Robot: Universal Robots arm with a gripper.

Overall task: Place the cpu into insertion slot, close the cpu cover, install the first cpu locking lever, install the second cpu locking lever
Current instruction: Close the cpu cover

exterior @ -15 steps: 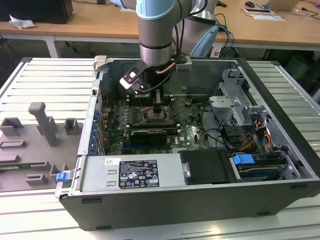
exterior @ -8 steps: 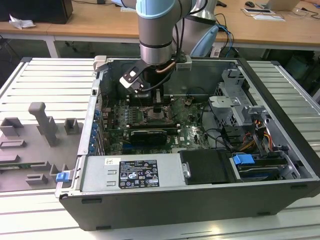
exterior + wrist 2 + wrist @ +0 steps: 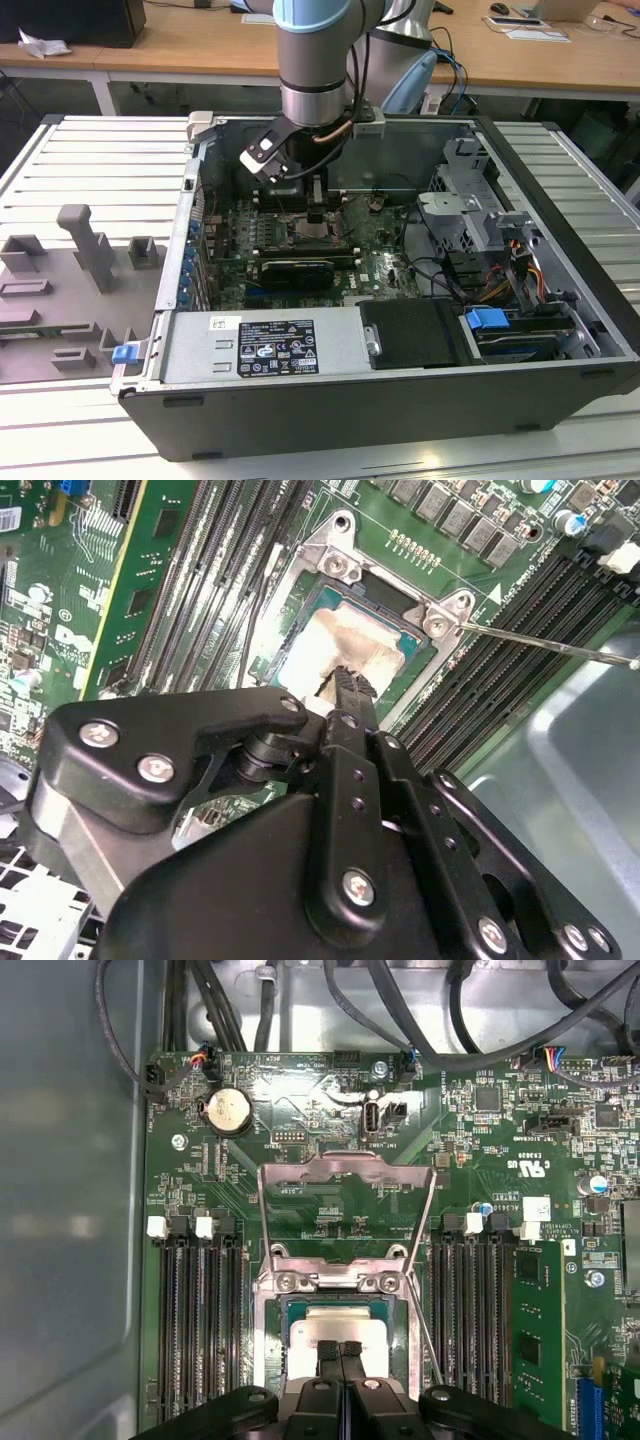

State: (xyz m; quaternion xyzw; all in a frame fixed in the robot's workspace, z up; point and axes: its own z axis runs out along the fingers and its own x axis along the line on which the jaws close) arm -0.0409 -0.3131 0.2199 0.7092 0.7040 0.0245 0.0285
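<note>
Between the memory slots (image 3: 190, 1320), the insertion slot (image 3: 268, 1345) is found with the cpu (image 3: 318, 1328) lying inside its rim. The cpu is judged light, stiff and thin, with a smeared top and a fragile underside, and is best held by opposite edges. The gripper (image 3: 341, 1348) is set at its top, jaws together. The cpu cover (image 3: 345, 1167) is swung open. Contact and full seating are hidden by the gripper.
</note>
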